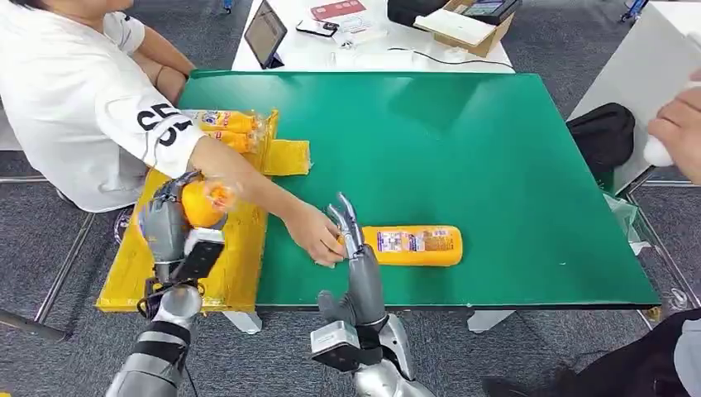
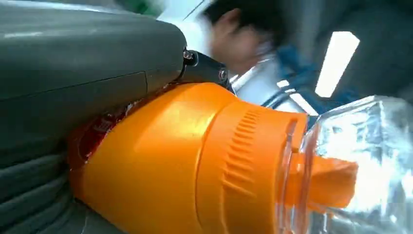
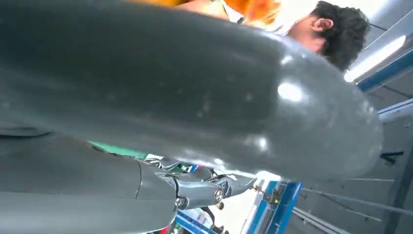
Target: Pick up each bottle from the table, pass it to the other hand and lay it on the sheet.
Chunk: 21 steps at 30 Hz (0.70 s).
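Note:
My left hand (image 1: 168,222) grips an orange bottle (image 1: 203,203) well above the yellow sheet (image 1: 211,273) at the table's left end. Up close, the bottle (image 2: 185,165) shows its orange cap under a clear cover, pressed against my left hand (image 2: 73,63). A second orange bottle (image 1: 413,246) with a printed label lies on the green table (image 1: 463,141) near the front edge. My right hand (image 1: 348,225) stands beside its left end, fingers spread upward and holding nothing; its thumb (image 3: 195,97) looms large in the right wrist view. A person's hand (image 1: 317,236) reaches in beside that bottle's left end.
Two wrapped orange bottles (image 1: 227,130) lie at the sheet's far end. The person in a white shirt (image 1: 74,107) sits at the left. A white table (image 1: 364,41) with a tablet and boxes stands behind. A black bag (image 1: 603,136) and another person's hand (image 1: 678,124) are at the right.

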Each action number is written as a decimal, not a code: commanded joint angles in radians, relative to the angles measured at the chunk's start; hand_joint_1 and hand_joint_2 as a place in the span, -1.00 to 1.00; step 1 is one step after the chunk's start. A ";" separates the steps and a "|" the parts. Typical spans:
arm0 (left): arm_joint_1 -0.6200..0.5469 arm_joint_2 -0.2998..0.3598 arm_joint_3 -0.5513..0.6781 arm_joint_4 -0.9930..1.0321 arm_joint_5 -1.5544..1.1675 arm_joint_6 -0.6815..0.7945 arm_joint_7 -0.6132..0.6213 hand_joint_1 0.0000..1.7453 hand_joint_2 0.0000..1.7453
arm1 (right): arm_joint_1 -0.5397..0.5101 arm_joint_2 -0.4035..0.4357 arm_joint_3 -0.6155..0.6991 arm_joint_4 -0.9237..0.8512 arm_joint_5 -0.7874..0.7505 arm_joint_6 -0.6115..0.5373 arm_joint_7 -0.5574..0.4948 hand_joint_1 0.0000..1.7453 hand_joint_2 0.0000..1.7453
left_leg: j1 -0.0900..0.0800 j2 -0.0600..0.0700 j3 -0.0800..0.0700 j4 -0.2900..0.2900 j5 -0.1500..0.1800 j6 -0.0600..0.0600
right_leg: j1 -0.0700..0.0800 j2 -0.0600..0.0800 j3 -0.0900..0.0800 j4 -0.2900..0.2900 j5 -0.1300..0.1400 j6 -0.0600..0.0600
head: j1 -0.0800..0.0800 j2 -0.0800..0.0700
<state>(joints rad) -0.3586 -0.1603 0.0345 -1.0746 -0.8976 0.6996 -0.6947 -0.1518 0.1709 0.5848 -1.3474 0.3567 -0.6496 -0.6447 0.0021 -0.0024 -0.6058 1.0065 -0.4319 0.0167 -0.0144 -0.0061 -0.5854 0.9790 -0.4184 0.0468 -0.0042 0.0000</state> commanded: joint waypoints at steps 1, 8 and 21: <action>-0.041 0.020 0.202 -0.021 -0.401 -0.001 0.010 1.00 1.00 | -0.011 -0.020 -0.002 0.030 -0.026 0.039 -0.010 -1.00 -1.00 | 0.001 0.002 0.004 0.000 -0.002 -0.001 | 0.001 0.003 0.003 0.000 -0.001 -0.002 | 0.000 0.000; -0.091 0.149 0.017 0.258 -0.501 -0.001 0.137 1.00 1.00 | -0.023 -0.009 -0.006 0.049 -0.036 0.074 -0.019 -1.00 -1.00 | 0.001 0.000 0.006 -0.002 -0.001 -0.002 | 0.001 0.001 0.005 -0.001 -0.001 -0.002 | 0.000 0.000; -0.311 0.202 -0.171 0.690 -0.298 -0.252 0.252 1.00 1.00 | -0.040 0.002 0.000 0.084 -0.032 0.123 -0.001 -1.00 -1.00 | 0.002 0.000 0.005 0.000 -0.001 -0.002 | 0.002 0.001 0.005 0.000 -0.001 -0.003 | 0.000 0.000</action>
<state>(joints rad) -0.5293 -0.0046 -0.0309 -0.6339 -1.2302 0.5645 -0.4963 -0.1538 0.1743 0.5844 -1.3321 0.3296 -0.5371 -0.6538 0.0023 -0.0023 -0.6058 1.0064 -0.4310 0.0157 -0.0143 -0.0058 -0.5857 0.9794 -0.4182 0.0467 -0.0042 0.0000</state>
